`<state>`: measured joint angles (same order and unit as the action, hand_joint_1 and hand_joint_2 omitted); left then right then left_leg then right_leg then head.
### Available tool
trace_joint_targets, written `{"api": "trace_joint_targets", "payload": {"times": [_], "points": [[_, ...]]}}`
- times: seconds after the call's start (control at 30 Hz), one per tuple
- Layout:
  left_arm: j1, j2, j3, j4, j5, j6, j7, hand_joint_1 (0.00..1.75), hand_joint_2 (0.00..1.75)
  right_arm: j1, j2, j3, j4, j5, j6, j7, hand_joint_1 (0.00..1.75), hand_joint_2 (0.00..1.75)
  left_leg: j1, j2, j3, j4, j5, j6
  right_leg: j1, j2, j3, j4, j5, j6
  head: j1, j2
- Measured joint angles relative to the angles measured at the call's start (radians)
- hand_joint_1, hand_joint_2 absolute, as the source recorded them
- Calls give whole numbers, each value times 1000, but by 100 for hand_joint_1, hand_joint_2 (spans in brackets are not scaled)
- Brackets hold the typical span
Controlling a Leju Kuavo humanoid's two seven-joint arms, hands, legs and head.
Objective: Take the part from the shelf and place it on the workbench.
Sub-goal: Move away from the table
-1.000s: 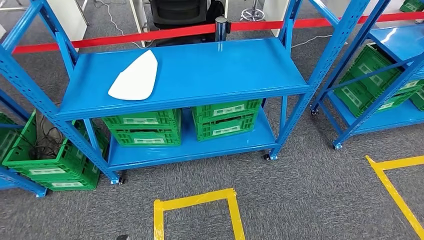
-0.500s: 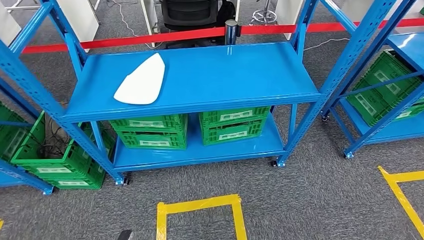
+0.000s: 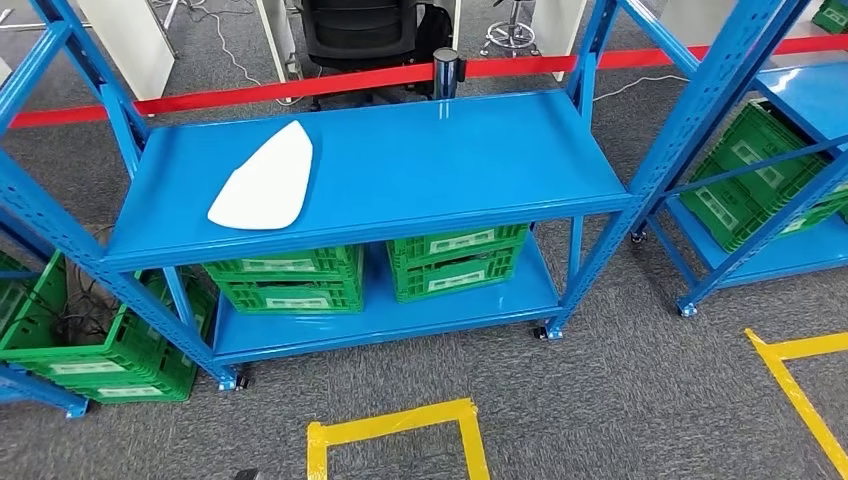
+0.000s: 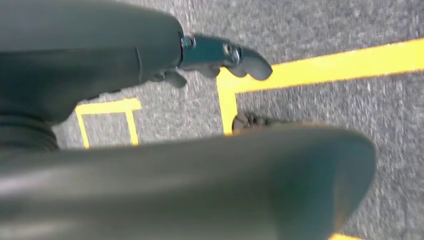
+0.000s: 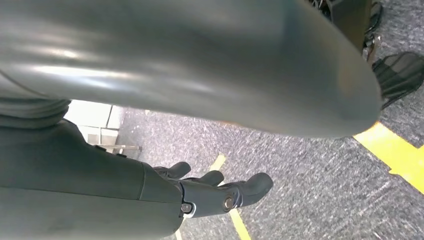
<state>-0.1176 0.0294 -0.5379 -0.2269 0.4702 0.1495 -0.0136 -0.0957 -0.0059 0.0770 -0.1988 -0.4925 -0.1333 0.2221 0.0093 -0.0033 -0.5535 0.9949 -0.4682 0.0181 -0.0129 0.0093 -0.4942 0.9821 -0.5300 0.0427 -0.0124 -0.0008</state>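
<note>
Straight ahead in the head view stands a blue metal shelf (image 3: 400, 150) with two levels. On its upper level, toward the left, lies the part (image 3: 263, 180), a flat white piece with one pointed end aimed toward the back of the shelf and a wider rounded end near the front edge. It lies alone on the blue surface, well apart from the shelf's posts.

Under it, on the lower level, green crates (image 3: 285, 280) sit in two stacks side by side, just beside each other, each with a pale label on its front. More green crates (image 3: 95, 345) sit low on the left beside a tangle of dark cable, and others (image 3: 750, 185) rest in a second blue rack on the right. Behind the shelf a red barrier tape (image 3: 300, 88) runs across, passing a dark post (image 3: 445, 70), with a black office chair (image 3: 360, 30) beyond it. The floor is grey carpet (image 3: 620, 400) marked with yellow tape (image 3: 395, 425) that outlines a square in front of the shelf.

Down in the left wrist view, the left hand (image 4: 220, 57) hangs over carpet and yellow tape, fingers loosely extended, grasping nothing. In the right wrist view, the right hand (image 5: 215, 192) likewise hangs above the carpet, fingers apart and released, with nothing in it.
</note>
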Motion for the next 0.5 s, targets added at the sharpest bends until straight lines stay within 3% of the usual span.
{"api": "trace_joint_targets", "payload": {"times": [0.07, 0.13, 0.17, 0.2, 0.23, 0.27, 0.3, 0.37, 0.43, 0.5], "points": [[-1, 0, 0, 0, 1, 0, 0, 0, 0, -1, 0, 3, 0, 5, 16, -3, 0, 0, 5, 0, 8, -9, 1, 10, -1, -1, -26, 60, -33, 9, 8, 0], [-1, 1, 0, 0, 3, 1, -1, 0, 0, -1, 0, 8, 0, 12, 34, -8, 0, 0, 5, 0, 13, -11, -4, 17, -3, -2, -102, 193, -89, 14, 22, 0], [-1, 1, 0, 0, 5, 2, -1, 0, 0, 0, 0, 12, 0, 16, 41, -10, 0, 0, 5, -1, 15, -11, -7, 18, -4, -2, -142, 255, -105, 16, 26, 0], [0, 1, 0, 0, 7, 3, -1, 0, 0, 0, 0, 17, 0, 19, 46, -13, 0, 0, 4, -5, 18, -10, -10, 18, -4, -2, -169, 288, -104, 17, 28, 0], [0, 1, -1, 0, 9, 3, 0, 0, 0, 1, 0, 21, 0, 21, 49, -15, 0, 0, 4, -12, 22, -10, -14, 17, -5, -1, -176, 283, -82, 17, 30, 0], [0, 0, -2, 0, 10, 3, 0, 0, 0, 3, 0, 24, 0, 23, 51, -17, 0, 0, 5, -20, 28, -10, -18, 15, -5, 0, -165, 240, -43, 16, 32, 0], [0, 0, -3, 0, 12, 3, -1, 0, 0, 4, 0, 27, 0, 24, 53, -19, 0, 0, 5, -30, 34, -9, -22, 12, -6, 6, -140, 170, 2, 14, 36, 0], [-2, -1, -5, 0, 14, 4, -1, 0, 0, 6, -1, 32, 0, 25, 54, -22, 0, 0, 4, -45, 36, -7, -31, 2, -7, 27, -90, 55, 56, 6, 41, 0], [-3, -1, -7, 0, 16, 4, 0, 0, 0, 4, -1, 39, 1, 26, 54, -23, 0, 0, 4, -57, 28, -6, -36, -9, -3, 34, -69, 23, 58, -5, 43, 0], [-1, 0, -9, 0, 17, 5, 0, 0, 0, 0, -1, 44, 0, 26, 53, -24, 0, 0, 8, -63, 27, -5, -39, -20, -2, 18, -60, 17, 60, -18, 41, 0]]}}
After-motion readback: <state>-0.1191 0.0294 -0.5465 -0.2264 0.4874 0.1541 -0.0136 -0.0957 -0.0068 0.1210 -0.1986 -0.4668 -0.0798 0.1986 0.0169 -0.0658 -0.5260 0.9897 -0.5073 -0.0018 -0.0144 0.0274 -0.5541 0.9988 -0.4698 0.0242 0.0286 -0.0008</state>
